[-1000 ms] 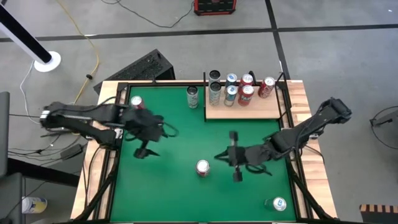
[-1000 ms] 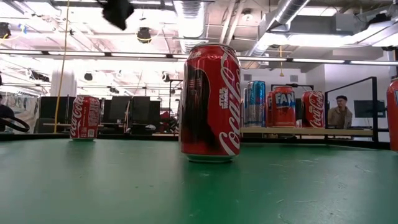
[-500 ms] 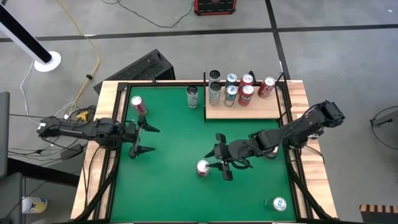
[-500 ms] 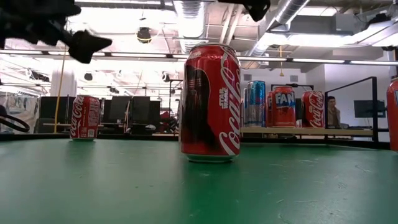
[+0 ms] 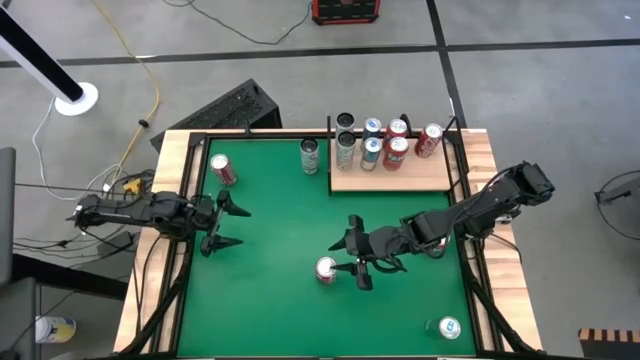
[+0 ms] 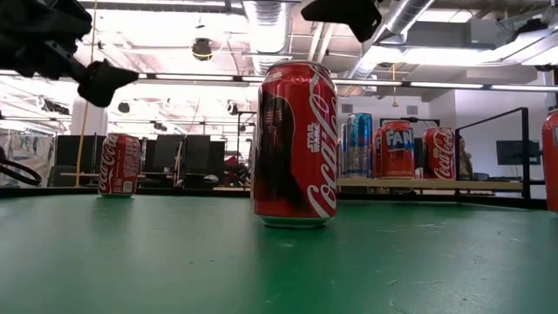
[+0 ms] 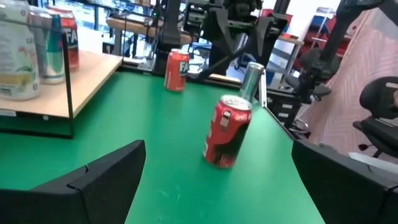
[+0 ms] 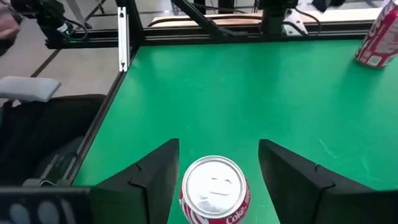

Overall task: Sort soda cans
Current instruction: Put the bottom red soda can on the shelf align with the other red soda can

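Right gripper (image 5: 352,252): over mat centre, fingers spread, well above and short of red can (image 5: 325,269), not gripping.
Red can: upright on green mat (image 5: 280,220), mid-front; silver top between fingers in right wrist view.
Left gripper (image 5: 222,224): at mat's left edge, fingers wide, empty.
Far-left red can (image 5: 221,168): upright, back-left corner.
Wooden shelf (image 5: 390,178): back right, cluster of cans standing on it.
Lone can (image 5: 309,156): just left of shelf.
Blue-topped can (image 5: 447,327): front-right corner.
Obstructions: black frame rail (image 5: 330,150) along shelf edge.

Grey concrete floor (image 5: 520,90), exposed ceiling ducts (image 6: 266,26)
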{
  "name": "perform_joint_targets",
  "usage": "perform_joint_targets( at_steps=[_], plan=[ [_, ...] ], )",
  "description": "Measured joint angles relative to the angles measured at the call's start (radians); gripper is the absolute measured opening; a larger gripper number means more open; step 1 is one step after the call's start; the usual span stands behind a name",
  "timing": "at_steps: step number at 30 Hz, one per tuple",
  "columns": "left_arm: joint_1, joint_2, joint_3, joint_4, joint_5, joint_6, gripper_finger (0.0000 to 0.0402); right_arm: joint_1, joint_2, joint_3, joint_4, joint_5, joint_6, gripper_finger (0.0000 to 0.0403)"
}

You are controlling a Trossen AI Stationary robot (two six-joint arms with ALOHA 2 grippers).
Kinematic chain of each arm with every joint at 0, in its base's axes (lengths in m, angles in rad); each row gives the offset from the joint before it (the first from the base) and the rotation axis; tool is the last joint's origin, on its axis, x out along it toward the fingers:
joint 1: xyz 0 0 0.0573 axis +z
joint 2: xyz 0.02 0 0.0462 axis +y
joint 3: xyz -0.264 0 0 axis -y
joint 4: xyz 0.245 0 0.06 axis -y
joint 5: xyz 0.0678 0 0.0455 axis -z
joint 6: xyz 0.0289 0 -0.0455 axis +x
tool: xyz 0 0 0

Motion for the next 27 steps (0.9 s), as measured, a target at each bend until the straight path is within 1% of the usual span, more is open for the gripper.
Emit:
perform_joint_targets(
  at_steps=[5, 7, 11, 13, 15, 18, 20, 23, 27],
  plan=[
    [0.000, 0.000, 0.085, -0.149, -0.003, 0.032, 0.0391, -0.031, 0.000, 0.000, -0.008, -0.043, -0.002, 0.0245],
    [0.000, 0.001, 0.117, -0.216, -0.004, 0.042, 0.0391, -0.037, 0.017, 0.001, -0.003, -0.044, -0.021, 0.0245],
    [0.000, 0.003, 0.133, -0.215, -0.004, 0.023, 0.0391, -0.040, 0.048, -0.002, -0.009, -0.055, -0.054, 0.0245],
    [0.000, 0.001, 0.135, -0.214, -0.005, 0.000, 0.0391, -0.044, 0.065, 0.014, 0.024, -0.055, -0.054, 0.0245],
    [0.000, 0.004, 0.135, -0.220, -0.005, -0.015, 0.0391, -0.044, 0.067, 0.015, -0.006, -0.056, -0.054, 0.0245],
    [0.000, 0.007, 0.135, -0.239, -0.004, -0.016, 0.0391, -0.041, 0.099, 0.042, 0.008, -0.072, -0.056, 0.0245],
    [0.000, 0.012, 0.135, -0.230, -0.003, -0.017, 0.0391, -0.041, 0.099, 0.054, -0.048, -0.077, -0.057, 0.0245],
    [0.000, 0.012, 0.135, -0.231, 0.004, -0.017, 0.0391, -0.044, 0.095, 0.075, -0.063, -0.077, -0.057, 0.0245],
    [0.000, 0.012, 0.135, -0.230, 0.004, -0.017, 0.0391, -0.049, 0.094, 0.115, -0.146, -0.076, -0.058, 0.0245]
  ],
)
